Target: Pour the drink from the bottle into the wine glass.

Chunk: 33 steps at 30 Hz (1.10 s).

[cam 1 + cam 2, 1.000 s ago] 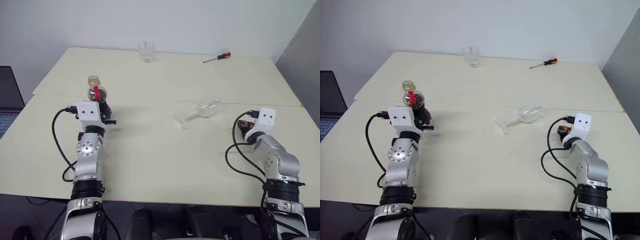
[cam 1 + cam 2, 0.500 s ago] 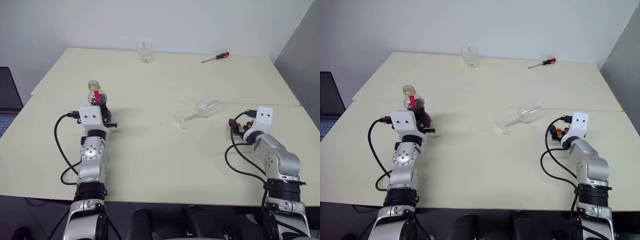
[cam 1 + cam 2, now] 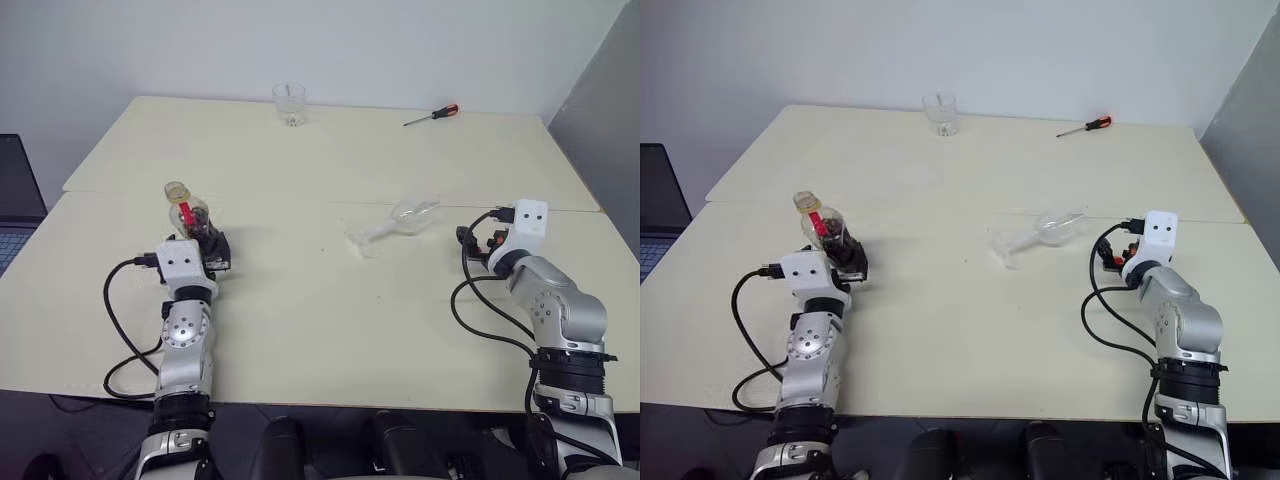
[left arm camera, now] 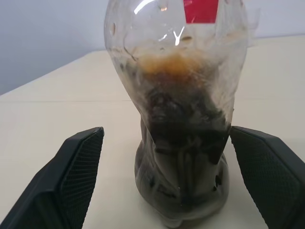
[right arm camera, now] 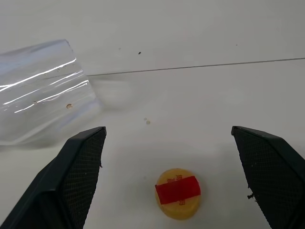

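Left gripper point(image 4: 164, 183): fingers spread, released, flanking the bottle point(image 3: 193, 222); drink point(image 4: 183, 143) inside. Right gripper point(image 5: 174, 181): my fingers apart, empty, over the cap point(image 5: 177, 192). Wine glass point(image 3: 400, 221): toppled right of bottle. Cap removal done; pouring pending, I judge.

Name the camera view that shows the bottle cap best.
The right wrist view: the yellow cap with its red strip lies on the table, between the open right tool's fingers. The head views hide it behind that arm. The left wrist view shows the bottle.
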Each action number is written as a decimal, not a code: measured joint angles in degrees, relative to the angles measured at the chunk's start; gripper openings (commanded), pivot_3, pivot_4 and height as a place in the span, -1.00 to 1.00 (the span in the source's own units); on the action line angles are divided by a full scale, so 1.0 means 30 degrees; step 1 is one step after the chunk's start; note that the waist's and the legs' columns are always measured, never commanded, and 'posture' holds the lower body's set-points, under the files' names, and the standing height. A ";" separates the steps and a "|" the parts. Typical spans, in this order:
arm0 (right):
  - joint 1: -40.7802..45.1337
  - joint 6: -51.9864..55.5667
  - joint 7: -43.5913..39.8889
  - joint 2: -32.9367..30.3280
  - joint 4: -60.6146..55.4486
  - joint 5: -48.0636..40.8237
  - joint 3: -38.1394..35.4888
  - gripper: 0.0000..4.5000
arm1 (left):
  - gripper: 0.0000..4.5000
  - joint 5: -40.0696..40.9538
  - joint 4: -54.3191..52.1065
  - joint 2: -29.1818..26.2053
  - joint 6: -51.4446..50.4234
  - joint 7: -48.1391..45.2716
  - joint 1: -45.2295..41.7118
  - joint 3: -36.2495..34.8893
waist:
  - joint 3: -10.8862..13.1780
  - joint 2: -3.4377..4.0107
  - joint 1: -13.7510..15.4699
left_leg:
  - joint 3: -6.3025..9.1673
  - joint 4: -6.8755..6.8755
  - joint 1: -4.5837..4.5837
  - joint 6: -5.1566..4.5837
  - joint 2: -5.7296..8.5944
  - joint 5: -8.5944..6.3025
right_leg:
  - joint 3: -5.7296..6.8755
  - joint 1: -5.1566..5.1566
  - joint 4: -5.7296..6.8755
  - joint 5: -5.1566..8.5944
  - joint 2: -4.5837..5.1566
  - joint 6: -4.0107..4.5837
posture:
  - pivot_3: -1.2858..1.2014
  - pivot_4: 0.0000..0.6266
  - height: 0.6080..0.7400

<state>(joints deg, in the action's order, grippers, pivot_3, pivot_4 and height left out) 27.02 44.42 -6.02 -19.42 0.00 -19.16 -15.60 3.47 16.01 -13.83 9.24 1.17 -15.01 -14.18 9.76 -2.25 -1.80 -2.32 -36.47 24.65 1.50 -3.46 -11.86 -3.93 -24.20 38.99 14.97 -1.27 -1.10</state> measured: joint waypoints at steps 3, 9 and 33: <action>0.0508 0.0158 -0.0076 0.0013 -0.0008 -0.0082 -0.0017 1.00 | 0.98 0.0007 -0.0644 -0.0004 -0.0563 0.0060 0.0477 -0.0007 | -0.0003 0.0002 -0.0023 | -0.0002 0.0000 -0.0005 0.0000 -0.0001 0.0000 | 0.0000 0.0001 0.0000 0.0000 -0.0003 0.0000 | 0.03 -0.52 1.00; 0.0645 0.1654 -0.0024 0.0517 -0.1131 -0.1027 -0.0222 1.00 | 0.98 0.0040 -0.4188 0.0572 -0.2148 -0.0618 0.3605 0.0708 | -0.0008 0.0011 -0.0019 | -0.0002 0.0005 -0.0005 0.0000 -0.0030 0.0000 | -0.0010 0.0001 0.0004 0.0001 0.0018 0.0000 | 0.03 -0.52 1.00; 0.3567 1.2629 0.3801 0.8409 -0.4994 -0.7261 -0.6725 1.00 | 0.98 0.3129 -0.9908 -0.1807 -0.9777 -0.8335 0.2784 0.5077 | -0.0046 0.0082 -0.0372 | 0.0094 -0.0043 0.0009 -0.0005 -0.0022 -0.0002 | 0.0050 0.0008 0.0010 0.0040 -0.0091 -0.0053 | 0.03 -0.52 1.00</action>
<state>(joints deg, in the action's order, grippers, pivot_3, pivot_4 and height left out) 37.72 82.30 5.38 5.80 -14.98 -40.94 -35.77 12.85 -13.72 -19.25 -20.09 -23.83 -6.66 1.05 9.62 -2.00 -2.91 -2.03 -36.60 24.68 1.48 -3.53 -11.87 -3.78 -24.18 39.02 15.09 -1.55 -1.25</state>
